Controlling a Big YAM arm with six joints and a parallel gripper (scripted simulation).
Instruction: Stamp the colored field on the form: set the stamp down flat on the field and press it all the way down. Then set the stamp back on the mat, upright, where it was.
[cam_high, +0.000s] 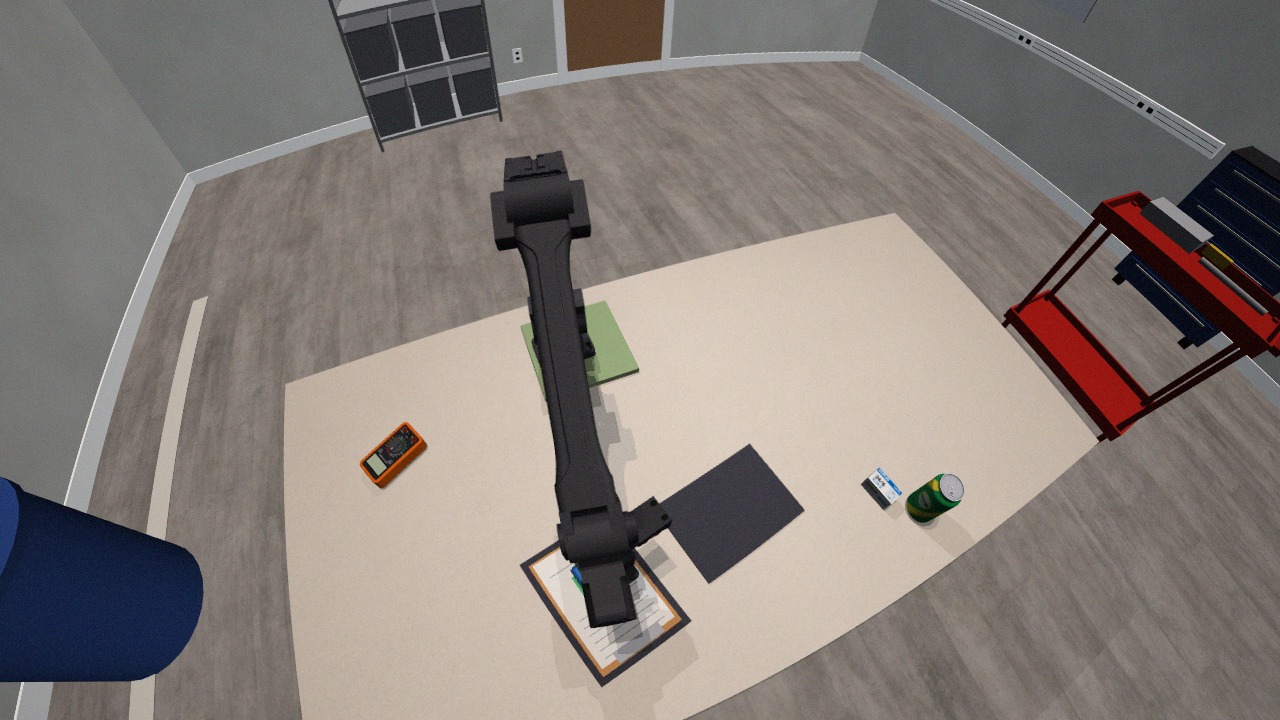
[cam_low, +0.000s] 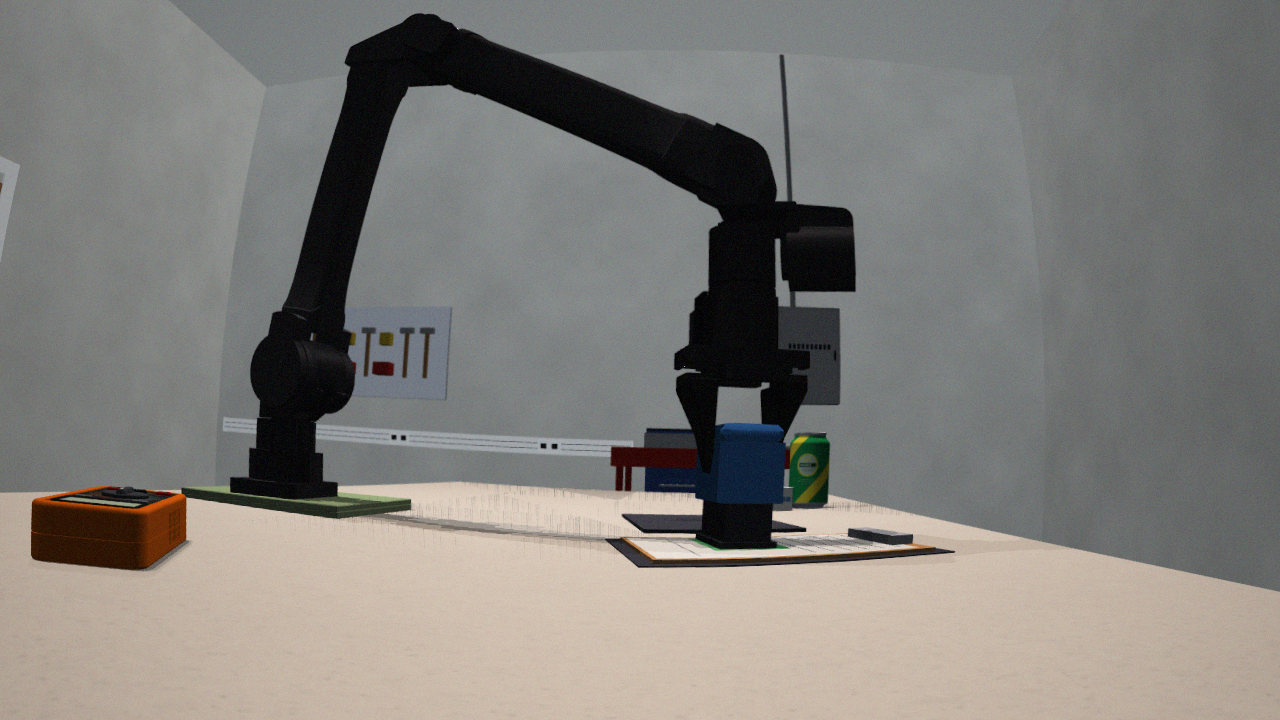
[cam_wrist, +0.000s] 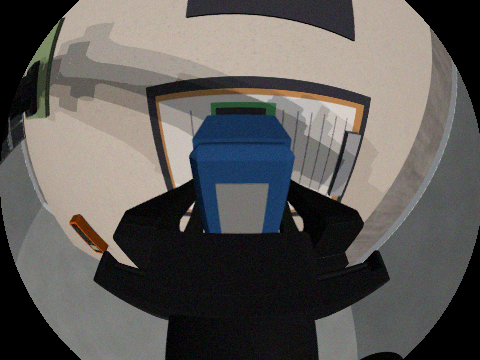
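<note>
The stamp (cam_low: 741, 463) (cam_wrist: 242, 160), a blue housing over a black base, stands upright on the green field (cam_wrist: 216, 108) of the form (cam_high: 626, 646) (cam_low: 805, 546) (cam_wrist: 176, 140). A length of the black base shows under the housing in the exterior view. A sliver of blue stamp (cam_high: 577, 573) shows beside the wrist from above. My gripper (cam_low: 741, 438) (cam_wrist: 241, 179) points straight down and is shut on the blue housing. The dark mat (cam_high: 733, 510) (cam_low: 653, 521) lies just behind the form with nothing on it.
An orange multimeter (cam_high: 392, 453) (cam_low: 107, 523) (cam_wrist: 87, 234) lies to the left. A green can (cam_high: 933, 497) (cam_low: 808, 468) and a small box (cam_high: 881, 488) stand to the right. The arm's base stands on a green plate (cam_high: 613, 344) (cam_low: 304, 501). A red cart (cam_high: 1154, 304) stands off the table.
</note>
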